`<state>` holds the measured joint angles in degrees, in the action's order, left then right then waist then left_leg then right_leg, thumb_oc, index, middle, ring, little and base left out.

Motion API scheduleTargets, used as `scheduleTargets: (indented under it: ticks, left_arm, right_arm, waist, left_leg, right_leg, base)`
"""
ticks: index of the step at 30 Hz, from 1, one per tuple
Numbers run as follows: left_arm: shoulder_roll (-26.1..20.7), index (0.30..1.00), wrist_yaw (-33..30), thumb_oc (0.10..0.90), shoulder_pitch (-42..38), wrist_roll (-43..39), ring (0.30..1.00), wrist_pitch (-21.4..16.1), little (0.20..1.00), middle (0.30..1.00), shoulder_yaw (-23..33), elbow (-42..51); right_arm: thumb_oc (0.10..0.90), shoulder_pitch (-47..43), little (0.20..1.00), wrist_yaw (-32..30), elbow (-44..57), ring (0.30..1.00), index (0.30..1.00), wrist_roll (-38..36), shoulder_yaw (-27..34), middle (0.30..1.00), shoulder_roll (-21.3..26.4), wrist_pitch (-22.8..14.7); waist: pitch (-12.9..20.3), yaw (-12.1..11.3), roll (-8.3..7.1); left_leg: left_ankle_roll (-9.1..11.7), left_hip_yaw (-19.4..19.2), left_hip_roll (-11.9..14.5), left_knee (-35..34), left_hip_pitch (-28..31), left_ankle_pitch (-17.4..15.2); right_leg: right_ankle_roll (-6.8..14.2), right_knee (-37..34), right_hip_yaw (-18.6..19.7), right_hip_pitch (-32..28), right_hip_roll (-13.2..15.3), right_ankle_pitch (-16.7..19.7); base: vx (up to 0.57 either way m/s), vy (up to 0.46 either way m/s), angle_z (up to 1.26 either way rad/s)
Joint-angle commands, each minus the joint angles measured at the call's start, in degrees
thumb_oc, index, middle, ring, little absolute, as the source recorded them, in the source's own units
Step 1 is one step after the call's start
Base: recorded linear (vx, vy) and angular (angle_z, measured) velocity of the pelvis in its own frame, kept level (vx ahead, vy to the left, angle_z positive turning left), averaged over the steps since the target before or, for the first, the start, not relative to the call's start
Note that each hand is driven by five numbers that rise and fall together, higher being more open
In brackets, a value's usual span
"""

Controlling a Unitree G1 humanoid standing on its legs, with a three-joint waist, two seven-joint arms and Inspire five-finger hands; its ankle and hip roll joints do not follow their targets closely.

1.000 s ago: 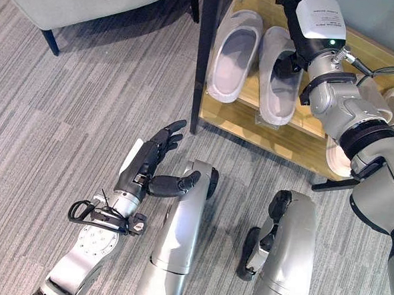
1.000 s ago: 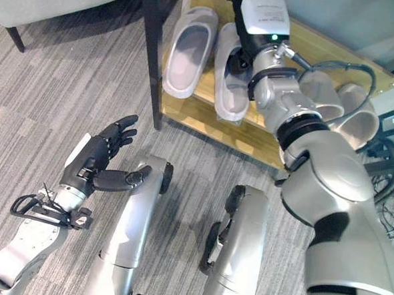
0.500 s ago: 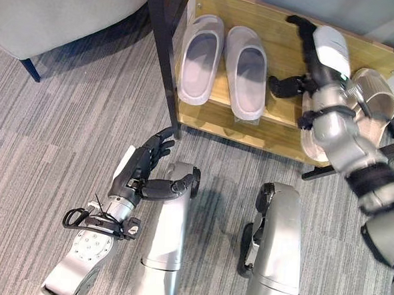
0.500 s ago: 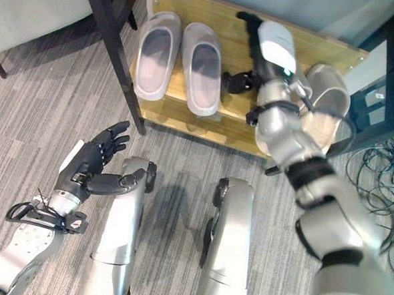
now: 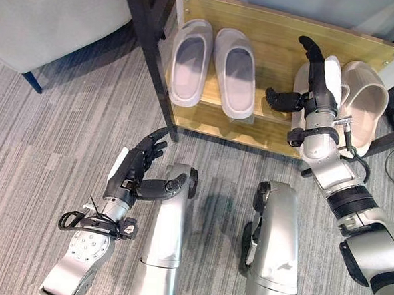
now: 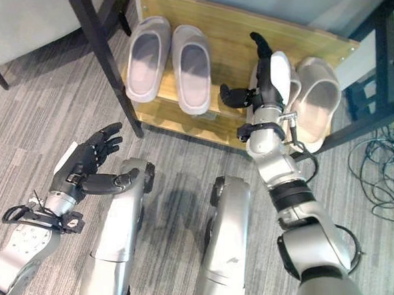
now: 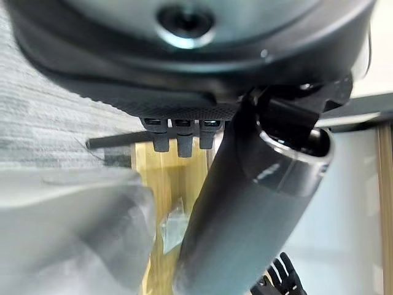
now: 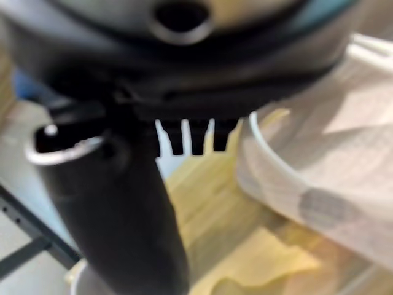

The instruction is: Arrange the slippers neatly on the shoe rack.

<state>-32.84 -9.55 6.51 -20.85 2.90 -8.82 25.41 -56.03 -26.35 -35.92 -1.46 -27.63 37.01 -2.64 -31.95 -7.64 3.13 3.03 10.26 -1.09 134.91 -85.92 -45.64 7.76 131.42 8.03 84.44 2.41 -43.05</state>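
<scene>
**Right hand open over the shoe rack, between the two pairs of slippers**

The right hand's fingers (image 5: 314,58) are straight and spread from the thumb, holding nothing; the right hand (image 5: 314,88) hovers over the shoe rack (image 5: 284,42), its thumb pointing toward the rack's left post and its back lying over the near beige slipper (image 6: 293,80). Whether the hand touches that slipper cannot be told. The far beige slipper (image 5: 364,104) sits just beside the first, at the rack's right end, its toe on the shelf. A bare strip of wood lies between the right hand's thumb and the grey pair, leaving open room in the rack's middle.

The two grey slippers (image 5: 214,65) lie side by side at the rack's left end, touching or nearly so, openings up, toes toward the rack's back board and heels toward the front edge, just inside the dark left post (image 5: 150,44). They are smooth, one-piece, pale grey with darker insoles.

The left hand (image 5: 137,170) hangs in front of the rack over the grey striped carpet (image 5: 42,158), fingers relaxed and slightly spread, holding nothing. A pale upholstered seat (image 5: 51,11) stands left of the rack's post.
</scene>
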Motion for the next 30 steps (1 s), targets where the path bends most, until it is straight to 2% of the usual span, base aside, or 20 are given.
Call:
scheduleTargets:
  ticks: [1,4,11,30]
  left_arm:
    - [2.08,0.9,-0.37,0.8,-3.57,0.2,0.9,-5.88,0.9,0.9,-4.92,8.72]
    - [1.69,0.9,-0.99,0.8,-4.19,0.59,0.9,-6.43,0.9,0.9,-5.33,9.5]
    - [1.99,0.9,-1.46,0.8,-4.66,0.36,0.9,-6.58,0.9,0.9,-5.91,9.61]
    - [2.53,0.9,-1.72,0.8,-2.97,-0.08,0.9,-6.94,0.9,0.9,-5.45,10.25]
  right_arm:
    - [0.8,-10.9,0.9,-2.08,0.43,0.9,0.9,1.32,0.4,0.9,3.19,-3.54]
    - [0.8,-16.76,0.9,-3.16,-2.41,0.9,0.9,7.7,-7.42,0.9,5.92,-2.47]
    - [0.8,-20.37,0.9,-3.48,-6.61,0.9,0.9,9.6,-13.31,0.9,6.07,-1.63]
    - [0.8,-15.77,0.9,-6.66,-1.16,0.9,0.9,12.89,-8.29,0.9,12.06,-2.01]
  waist:
    - [2.16,-3.49,2.73]
    - [2.16,-4.04,2.84]
    - [2.16,-4.38,2.94]
    - [2.16,-2.77,1.87]
  left_leg:
    - [-1.36,3.09,-4.72,2.73,-4.03,2.76]
    - [-1.2,3.79,-5.21,3.68,-4.03,2.13]
    - [-1.21,4.18,-5.03,4.53,-4.03,1.49]
    - [-1.29,2.24,-4.92,5.12,-4.03,0.89]
  right_leg:
    - [-10.21,-2.75,-1.11,4.25,-1.05,24.78]
    - [-10.22,-2.65,-1.63,3.95,-1.04,24.96]
    - [-10.24,-2.43,-1.61,4.27,-1.38,25.22]
    - [-10.59,-1.33,0.35,5.1,-2.26,25.2]
  base:
    - [0.0,0.0,0.0]
    - [-0.01,0.005,0.03]
    - [0.0,0.01,0.0]
    - [0.0,0.005,-0.01]
